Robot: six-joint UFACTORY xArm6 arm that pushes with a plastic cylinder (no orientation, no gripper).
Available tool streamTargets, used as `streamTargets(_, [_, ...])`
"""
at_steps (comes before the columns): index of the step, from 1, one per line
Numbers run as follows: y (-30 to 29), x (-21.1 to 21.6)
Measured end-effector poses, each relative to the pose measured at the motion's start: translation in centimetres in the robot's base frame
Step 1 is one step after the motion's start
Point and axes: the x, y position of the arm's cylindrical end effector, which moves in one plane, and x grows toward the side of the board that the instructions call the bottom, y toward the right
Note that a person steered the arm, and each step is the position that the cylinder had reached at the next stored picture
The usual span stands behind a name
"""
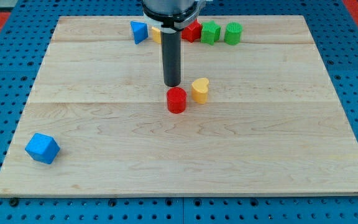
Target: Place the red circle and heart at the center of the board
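The red circle block (176, 99) stands near the middle of the wooden board (104, 137). The yellow heart block (199, 89) stands just to its upper right, close beside it. My tip (172, 84) is just above the red circle in the view, slightly to its left, and left of the yellow heart. It is close to the red circle; contact cannot be told. The rod rises from the tip toward the view's top.
Along the board's top edge are a blue block (139, 31), a yellow block (157, 33) partly hidden by the rod, a red block (193, 31), a green star-like block (211, 32) and a green cylinder-like block (232, 33). A blue block (42, 148) lies at the lower left.
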Motion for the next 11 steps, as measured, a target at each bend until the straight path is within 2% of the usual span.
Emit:
streamTargets(2, [-1.0, -1.3])
streamTargets(3, [5.0, -7.4])
streamTargets(5, [10.6, 4.7])
streamTargets(7, [1.1, 1.1])
streamTargets(8, [9.8, 5.2])
streamTargets(9, [7.1, 9.5])
streamTargets(10, [2.2, 5.4])
streamTargets(11, [3.5, 3.6])
